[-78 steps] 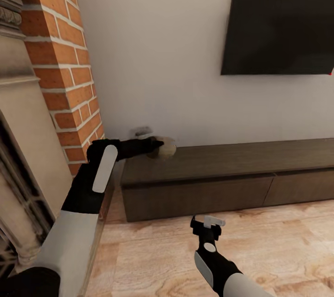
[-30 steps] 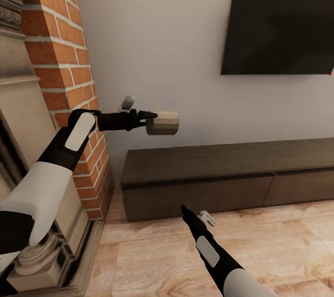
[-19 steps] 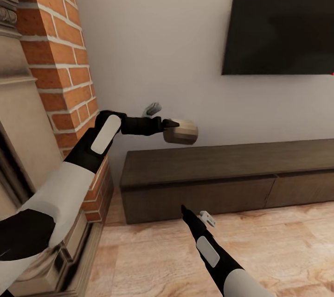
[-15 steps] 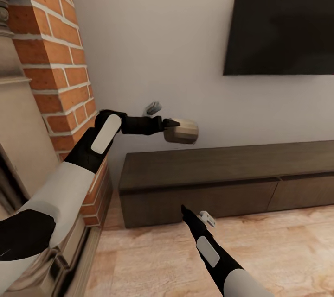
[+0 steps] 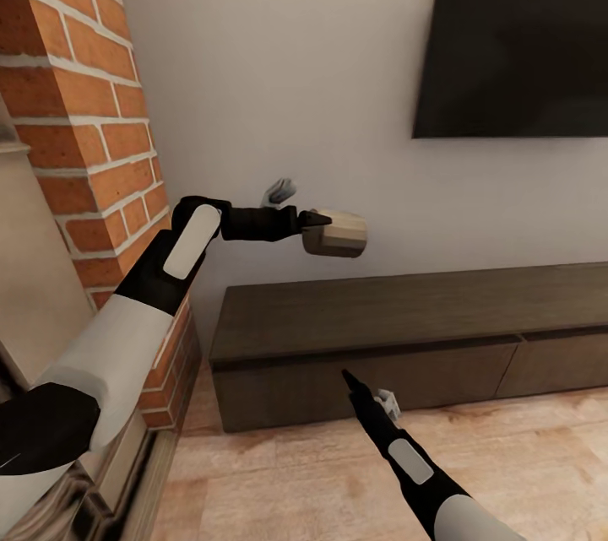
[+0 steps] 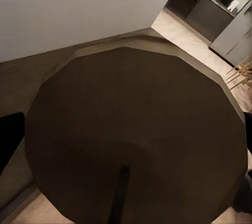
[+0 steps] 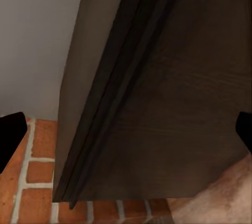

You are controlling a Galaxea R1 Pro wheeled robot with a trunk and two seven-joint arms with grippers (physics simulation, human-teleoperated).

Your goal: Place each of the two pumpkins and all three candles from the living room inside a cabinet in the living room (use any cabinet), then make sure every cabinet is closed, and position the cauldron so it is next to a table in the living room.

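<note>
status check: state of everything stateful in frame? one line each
candle: held in the air above the cabinet, tipped on its side
left gripper: shut on the candle
right gripper: open, empty, close to the cabinet front
cabinet: visible drawers closed
TV: screen dark

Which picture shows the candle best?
The head view: the whole candle is held in the left tool above the cabinet. The left wrist view has just its dark top end, very close.

Matt dark-wood cabinet (image 5: 380,313) — rough brick (image 5: 93,144).
</note>
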